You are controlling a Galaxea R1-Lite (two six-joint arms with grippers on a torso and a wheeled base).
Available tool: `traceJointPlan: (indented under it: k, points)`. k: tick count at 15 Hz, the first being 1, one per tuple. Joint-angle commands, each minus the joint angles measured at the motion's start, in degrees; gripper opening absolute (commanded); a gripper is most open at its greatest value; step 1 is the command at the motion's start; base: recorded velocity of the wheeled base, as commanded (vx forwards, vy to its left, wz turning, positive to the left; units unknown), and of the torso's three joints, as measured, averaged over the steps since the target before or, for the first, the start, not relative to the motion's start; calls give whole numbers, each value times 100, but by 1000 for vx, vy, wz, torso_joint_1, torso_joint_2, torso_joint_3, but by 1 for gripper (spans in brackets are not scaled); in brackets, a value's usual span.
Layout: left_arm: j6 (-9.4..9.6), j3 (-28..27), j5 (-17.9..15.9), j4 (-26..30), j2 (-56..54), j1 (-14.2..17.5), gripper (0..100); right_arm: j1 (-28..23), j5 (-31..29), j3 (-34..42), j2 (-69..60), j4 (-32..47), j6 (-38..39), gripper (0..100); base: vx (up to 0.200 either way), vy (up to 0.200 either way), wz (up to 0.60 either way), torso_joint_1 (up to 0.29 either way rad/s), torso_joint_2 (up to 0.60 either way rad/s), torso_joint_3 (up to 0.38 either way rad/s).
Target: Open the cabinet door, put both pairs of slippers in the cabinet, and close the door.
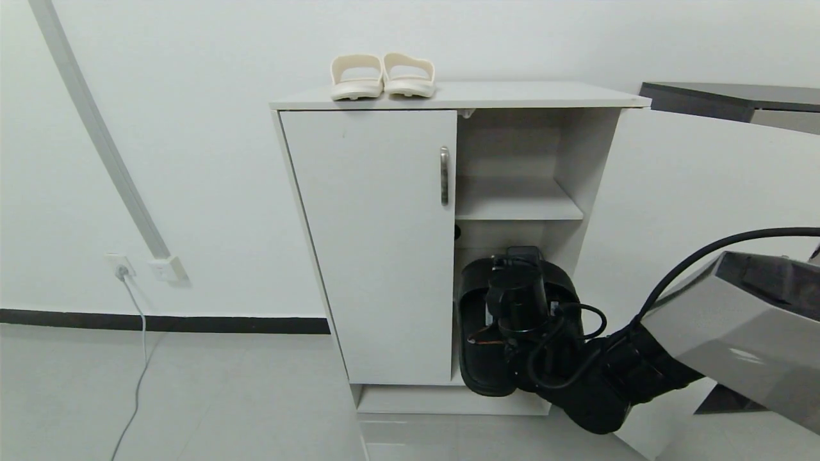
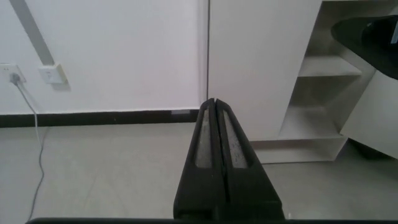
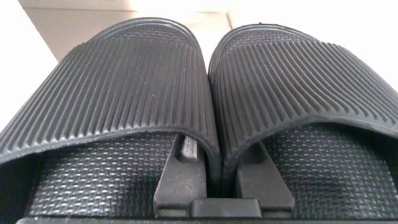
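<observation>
Two black slippers (image 1: 477, 349) sit pinched side by side in the right gripper (image 3: 219, 177), fingers clamped on their touching straps, at the open lower compartment of the cabinet (image 1: 525, 95). White pair (image 1: 382, 77) rests on top; left gripper (image 2: 214, 146) is closed, empty.

black slippers (image 3: 143, 81) (ribbed straps, dimpled footbeds) | 2 cream slippers (image 1: 356, 86), plain | cabinet (image 1: 371, 256) white | handle (image 1: 444, 176) grey

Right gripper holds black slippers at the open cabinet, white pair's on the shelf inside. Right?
No. The white pair sits on top of the cabinet, not on the shelf inside, as the head view shows. The right gripper does hold the black slippers at the open cabinet.
</observation>
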State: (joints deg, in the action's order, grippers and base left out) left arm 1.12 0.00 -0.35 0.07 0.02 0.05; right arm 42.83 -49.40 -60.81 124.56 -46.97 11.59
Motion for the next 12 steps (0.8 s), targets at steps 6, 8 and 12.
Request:
traceJointPlan:
  k: [6,8,12]
  points:
    - [-24,0,0,-7,-2,4,0,-2,53,7,358,-295,1,0,0,-100,0,2,0,1]
    - [-24,0,0,-7,-2,4,0,33,158,-1,657,-638,-26,0,0,0,0,0,0,0]
    - [-15,0,-9,-7,-2,4,0,33,492,-37,1079,-937,-34,0,0,0,0,0,0,0]
